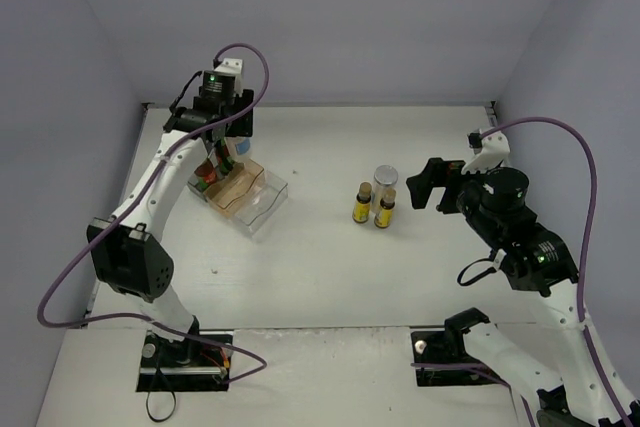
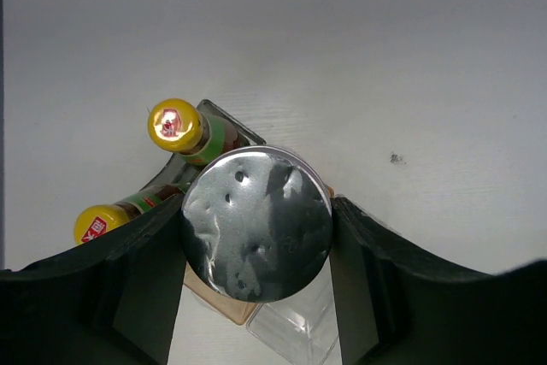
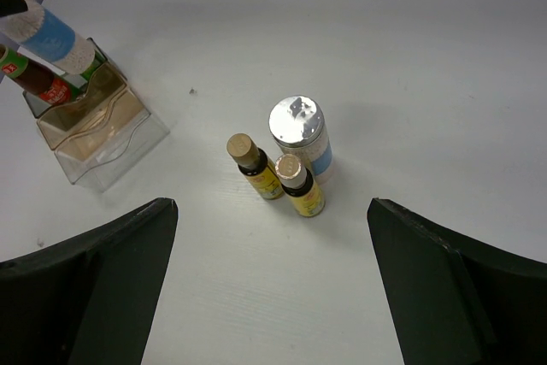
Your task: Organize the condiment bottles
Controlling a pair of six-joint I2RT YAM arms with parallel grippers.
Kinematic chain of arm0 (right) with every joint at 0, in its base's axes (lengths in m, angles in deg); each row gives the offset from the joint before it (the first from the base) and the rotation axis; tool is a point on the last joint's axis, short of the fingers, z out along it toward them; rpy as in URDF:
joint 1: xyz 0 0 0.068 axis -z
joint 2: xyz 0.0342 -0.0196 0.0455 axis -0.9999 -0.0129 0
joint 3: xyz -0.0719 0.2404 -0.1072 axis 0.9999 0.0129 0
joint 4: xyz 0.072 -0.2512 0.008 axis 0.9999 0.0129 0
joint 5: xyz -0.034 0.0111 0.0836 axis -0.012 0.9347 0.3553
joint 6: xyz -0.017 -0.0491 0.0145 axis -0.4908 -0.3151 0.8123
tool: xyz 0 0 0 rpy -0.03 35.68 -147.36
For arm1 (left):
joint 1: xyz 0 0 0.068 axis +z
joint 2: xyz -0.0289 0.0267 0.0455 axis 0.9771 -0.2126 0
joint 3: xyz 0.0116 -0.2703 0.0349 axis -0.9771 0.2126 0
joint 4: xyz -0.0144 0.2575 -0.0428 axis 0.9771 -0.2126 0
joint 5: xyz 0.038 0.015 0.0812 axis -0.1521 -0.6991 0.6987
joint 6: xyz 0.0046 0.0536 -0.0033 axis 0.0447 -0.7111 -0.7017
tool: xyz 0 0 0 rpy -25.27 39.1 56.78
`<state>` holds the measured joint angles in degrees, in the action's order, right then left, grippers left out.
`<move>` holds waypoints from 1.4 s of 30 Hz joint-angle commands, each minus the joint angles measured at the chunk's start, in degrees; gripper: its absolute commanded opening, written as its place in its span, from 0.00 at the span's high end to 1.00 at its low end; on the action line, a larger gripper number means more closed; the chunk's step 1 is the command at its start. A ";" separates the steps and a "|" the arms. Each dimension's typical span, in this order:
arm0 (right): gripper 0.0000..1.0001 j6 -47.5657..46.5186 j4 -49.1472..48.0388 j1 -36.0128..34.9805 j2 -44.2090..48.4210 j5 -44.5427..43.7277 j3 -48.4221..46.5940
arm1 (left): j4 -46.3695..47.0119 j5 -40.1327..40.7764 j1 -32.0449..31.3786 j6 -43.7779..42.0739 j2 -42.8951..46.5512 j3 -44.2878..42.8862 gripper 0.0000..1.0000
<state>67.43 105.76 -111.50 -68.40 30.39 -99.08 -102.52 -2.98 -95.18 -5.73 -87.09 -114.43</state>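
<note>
My left gripper [image 2: 256,241] is shut on a pale silver-lidded jar [image 2: 256,221], held above the back of the clear stepped rack [image 2: 295,331]. Two dark sauce bottles with yellow caps [image 2: 175,124] [image 2: 96,224] stand in the rack's back row, just left of the jar. In the top view that gripper [image 1: 222,147] is over the rack [image 1: 250,195]. A second silver-lidded jar [image 3: 297,123] and two short yellow-labelled bottles [image 3: 256,168] [image 3: 301,187] stand together mid-table. My right gripper [image 3: 272,211] is open and empty, to the right of them and apart from them.
The rack's front steps [image 3: 107,138] hold nothing. White walls close the table at the back and on both sides. The right arm's purple cable [image 1: 585,177] loops above its wrist.
</note>
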 commanded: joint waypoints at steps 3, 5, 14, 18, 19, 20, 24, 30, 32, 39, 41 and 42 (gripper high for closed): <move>0.00 0.02 -4.67 -0.44 -0.91 0.67 -0.63 | 5.87 -2.36 1.72 -0.50 -0.07 0.83 0.96; 0.00 0.02 -4.67 -0.44 -0.91 0.59 -0.54 | 6.31 -2.28 1.90 -0.50 -0.42 1.97 0.96; 0.00 0.02 -4.76 -0.44 -1.26 0.50 -0.19 | 8.51 -3.33 2.60 -0.33 -2.97 5.84 0.96; 0.00 0.11 -4.93 -0.44 -1.34 0.41 -0.02 | 10.79 -3.68 2.51 -0.07 -3.41 8.03 0.96; 0.00 0.02 -4.93 -0.44 -1.26 0.32 -0.02 | 11.23 -3.68 2.60 -0.06 -3.50 8.38 0.96; 0.00 0.11 -4.93 -0.35 -1.34 0.32 0.16 | 12.11 -3.77 2.60 -0.06 -3.59 8.82 0.96; 0.00 0.20 -5.02 -0.35 -1.34 0.32 0.34 | 13.52 -4.21 2.60 0.02 -3.68 10.06 0.96; 0.00 0.11 -5.02 -0.44 -1.35 0.15 0.77 | 16.16 -4.30 2.60 0.20 -2.89 13.48 0.84; 0.00 0.20 -5.02 -0.44 -1.52 0.15 0.86 | 16.86 -4.21 2.51 0.29 -2.62 14.45 0.78; 0.00 0.38 -4.93 -0.44 -2.40 -0.55 0.34 | 16.69 -3.94 2.60 0.29 -2.10 15.07 0.42; 0.00 0.72 -4.67 -0.35 -3.27 -0.56 -0.10 | 16.34 -3.77 2.60 0.37 -1.57 15.07 0.32; 0.00 0.81 -4.58 -0.44 -3.71 -0.56 -0.28 | 16.16 -3.68 2.60 0.38 -1.31 14.72 0.26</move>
<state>67.52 105.13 -111.50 -70.43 30.50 -98.14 -89.51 -7.20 -93.04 -5.69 -92.81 -97.91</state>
